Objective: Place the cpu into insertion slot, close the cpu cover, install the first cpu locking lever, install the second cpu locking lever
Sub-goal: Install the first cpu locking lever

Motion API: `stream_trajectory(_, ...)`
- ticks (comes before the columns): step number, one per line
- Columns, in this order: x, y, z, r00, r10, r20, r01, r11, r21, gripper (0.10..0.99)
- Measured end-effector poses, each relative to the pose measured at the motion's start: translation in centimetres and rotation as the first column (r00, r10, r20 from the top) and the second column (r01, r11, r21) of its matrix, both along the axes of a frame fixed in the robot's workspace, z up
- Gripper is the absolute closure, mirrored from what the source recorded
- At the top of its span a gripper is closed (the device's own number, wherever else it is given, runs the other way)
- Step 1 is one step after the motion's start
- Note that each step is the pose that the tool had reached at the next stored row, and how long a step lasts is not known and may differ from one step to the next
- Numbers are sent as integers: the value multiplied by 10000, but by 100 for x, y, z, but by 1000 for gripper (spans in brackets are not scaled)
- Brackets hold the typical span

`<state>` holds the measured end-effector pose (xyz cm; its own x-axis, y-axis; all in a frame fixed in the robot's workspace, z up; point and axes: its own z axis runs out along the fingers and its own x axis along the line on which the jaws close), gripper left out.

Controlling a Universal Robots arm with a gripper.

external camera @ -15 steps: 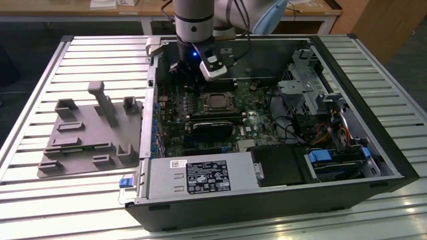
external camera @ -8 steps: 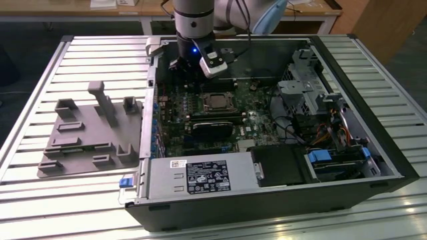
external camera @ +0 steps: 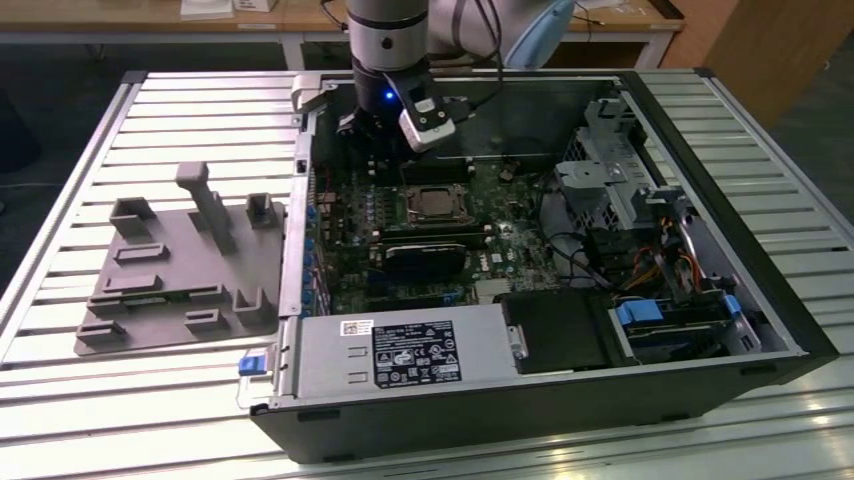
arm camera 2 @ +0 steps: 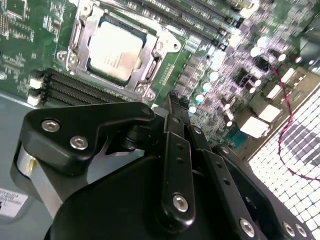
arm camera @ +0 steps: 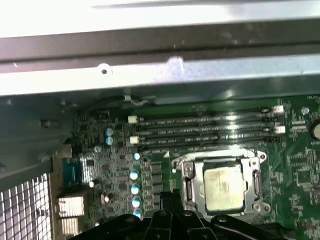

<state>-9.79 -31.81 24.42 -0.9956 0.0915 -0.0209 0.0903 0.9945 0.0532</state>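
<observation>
The cpu (arm camera 2: 115, 49) lies flat in the socket (arm camera 2: 131, 25), silver top up, on the green board (arm camera: 300, 175). The cover (arm camera 2: 152, 70) is down over it, and the chip shows through the cover's square window. Whether the locking levers are latched I cannot tell.

The tool (arm camera 2: 172, 102) hangs just beside the socket, off one corner of the cover and on the side toward the row of blue-topped capacitors (arm camera: 134, 189). Its black fingers (arm camera 2: 176, 150) are pressed together and there is nothing between them. I cannot tell whether the tip touches the board. Four long black memory slots (arm camera: 200, 131) run alongside the socket, near it.

In the exterior view the board sits inside an open computer case (external camera: 534, 425) that lies on its side on the slatted metal desk (external camera: 160, 400). The arm (external camera: 390, 40) reaches down into the case near its far wall. Also in the case are a grey power supply box (external camera: 400, 355) at the near wall, a black box (external camera: 567, 330) beside it, and a drive cage with blue tabs (external camera: 654, 312) at the exterior view's right, with cables near it.

Outside the case, at the exterior view's left, a grey moulded tray (external camera: 147, 320) with upright posts and pockets lies on the desk, just beside the case wall.
</observation>
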Motion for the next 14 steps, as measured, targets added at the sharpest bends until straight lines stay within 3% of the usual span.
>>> stream_trajectory(5, -35, 0, 0, 10000, 0, 0, 0, 9993, 362, 984)
stream_trajectory(14, -89, 0, 0, 10000, 0, -2, 1, 9910, 1338, 984)
